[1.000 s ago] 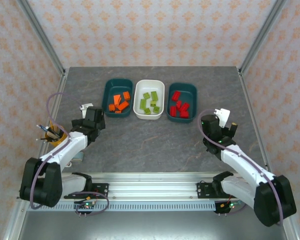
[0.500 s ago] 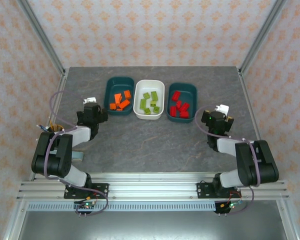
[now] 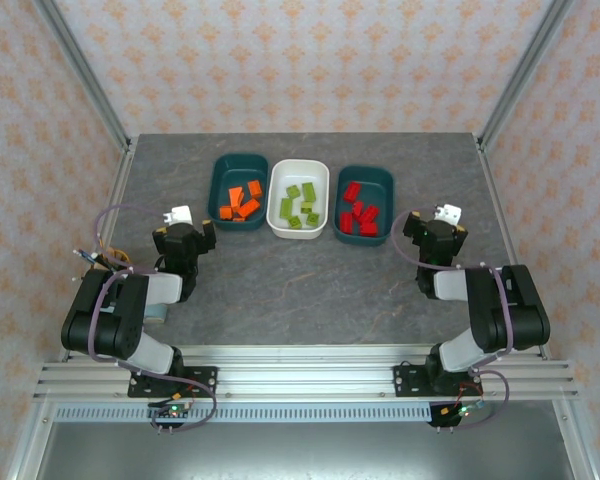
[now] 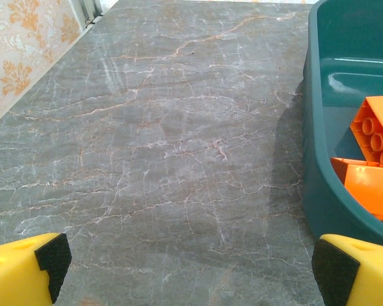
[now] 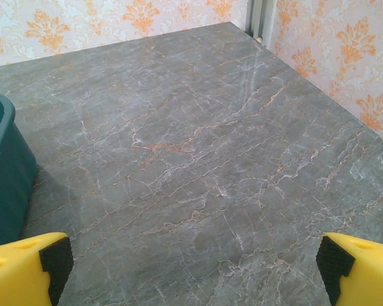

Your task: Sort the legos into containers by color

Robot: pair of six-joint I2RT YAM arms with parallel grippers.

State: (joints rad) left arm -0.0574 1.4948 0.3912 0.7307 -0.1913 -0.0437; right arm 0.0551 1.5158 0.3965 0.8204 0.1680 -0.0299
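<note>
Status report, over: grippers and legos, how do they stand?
Left gripper open; right gripper open. Orange legos in left teal bin, green legos in white bin, red legos in right teal bin. Bare table ahead.

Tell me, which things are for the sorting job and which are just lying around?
For the job: orange legos, green legos, red legos, left teal container, white container, right teal container.
Just lying about: pen cup, far left.

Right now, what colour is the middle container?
White. The middle container holds green legos; the top external view shows it best.
</note>
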